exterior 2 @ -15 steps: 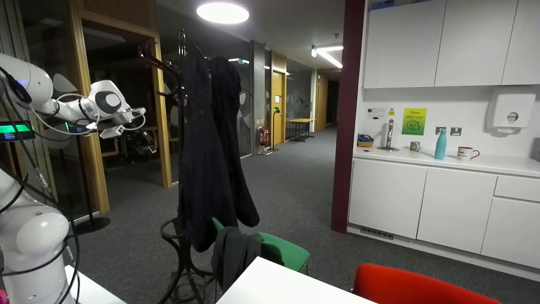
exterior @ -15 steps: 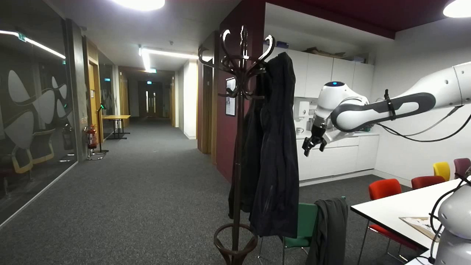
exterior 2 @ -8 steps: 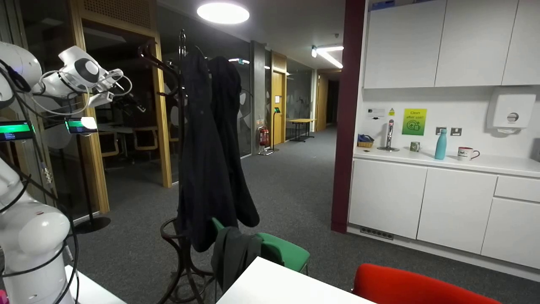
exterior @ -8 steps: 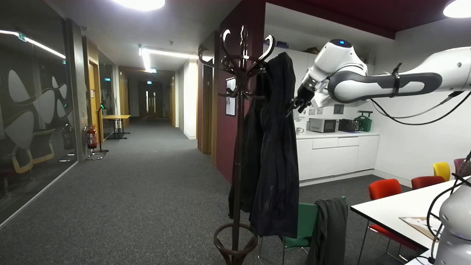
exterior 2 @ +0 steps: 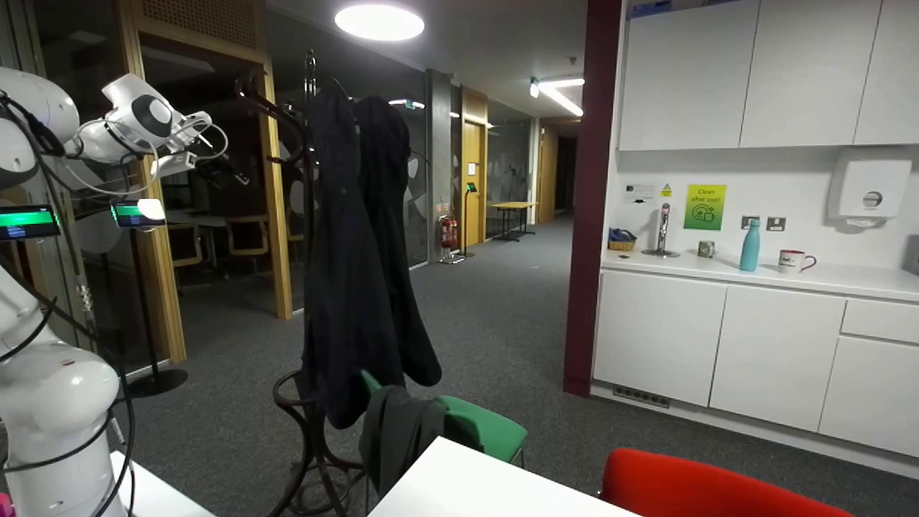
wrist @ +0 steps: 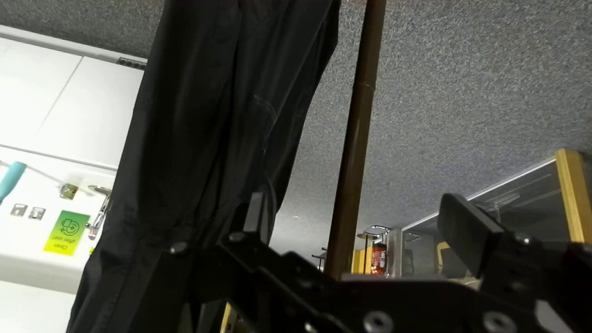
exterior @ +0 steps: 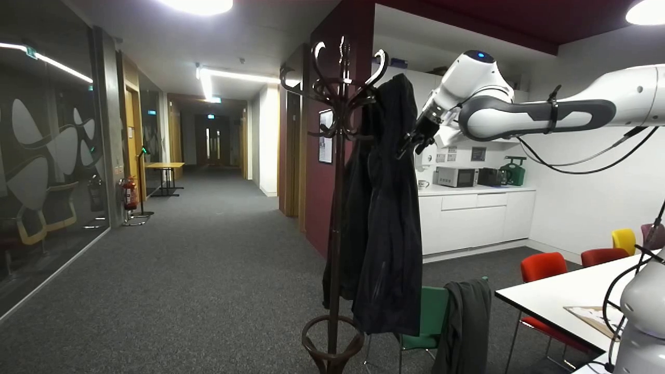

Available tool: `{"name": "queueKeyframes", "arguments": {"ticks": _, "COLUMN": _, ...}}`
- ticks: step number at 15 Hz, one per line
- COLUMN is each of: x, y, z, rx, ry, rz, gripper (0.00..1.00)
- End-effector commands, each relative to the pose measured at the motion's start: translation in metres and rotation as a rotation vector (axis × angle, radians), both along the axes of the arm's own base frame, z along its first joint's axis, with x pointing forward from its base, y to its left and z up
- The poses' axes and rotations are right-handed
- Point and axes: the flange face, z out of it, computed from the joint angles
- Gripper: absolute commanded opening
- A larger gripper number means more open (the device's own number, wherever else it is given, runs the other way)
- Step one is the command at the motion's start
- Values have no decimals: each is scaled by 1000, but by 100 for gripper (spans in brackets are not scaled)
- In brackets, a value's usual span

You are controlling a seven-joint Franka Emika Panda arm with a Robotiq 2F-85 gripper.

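My gripper (exterior: pixel 410 151) is open, with nothing between its fingers. It is raised at the upper part of the dark coats (exterior: pixel 389 234), overlapping their edge in an exterior view; touch cannot be told. The gripper is small and dark against the glass in an exterior view (exterior 2: pixel 231 172), where a gap shows between it and the coats (exterior 2: pixel 352 273). The coats hang from a dark brown coat stand (exterior: pixel 336 218) with curved hooks. The wrist view stands upside down; its fingers (wrist: pixel 355 206) are wide apart, the stand's pole (wrist: pixel 356 138) shows between them, and the coats (wrist: pixel 217 115) lie behind one finger.
A green chair (exterior: pixel 434 311) with a dark grey garment (exterior: pixel 467 317) stands by the coat stand. A white table (exterior: pixel 556 285) and red chair (exterior: pixel 543 266) are near the arm's base. A kitchen counter (exterior 2: pixel 682 264) holds a turquoise bottle (exterior 2: pixel 749 248) and a mug (exterior 2: pixel 791 261).
My arm has risen, and the gripper has gone from in front of the lower cabinets up to the coats' upper part, tilting outward. In the last half second it shifted slightly further toward them.
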Motion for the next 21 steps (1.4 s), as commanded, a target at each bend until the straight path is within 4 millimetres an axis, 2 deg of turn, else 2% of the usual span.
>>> {"name": "queueKeyframes", "arguments": {"ticks": 1, "x": 1, "y": -6, "z": 13, "rx": -37, "ry": -117, "rz": -13, "gripper": 100}}
{"name": "queueKeyframes", "arguments": {"ticks": 4, "x": 14, "y": -3, "z": 34, "rx": -114, "ry": -274, "rz": 2, "gripper": 100}}
{"name": "queueKeyframes", "arguments": {"ticks": 11, "x": 42, "y": -8, "z": 52, "rx": -179, "ry": -575, "rz": -34, "gripper": 100}}
{"name": "queueKeyframes", "arguments": {"ticks": 13, "x": 51, "y": -6, "z": 65, "rx": -170, "ry": -650, "rz": -70, "gripper": 100}}
{"name": "queueKeyframes", "arguments": {"ticks": 16, "x": 62, "y": 2, "z": 86, "rx": -126, "ry": -748, "rz": -113, "gripper": 100}}
{"name": "queueKeyframes", "arguments": {"ticks": 21, "x": 78, "y": 30, "z": 109, "rx": 9, "ry": -819, "rz": -130, "gripper": 100}}
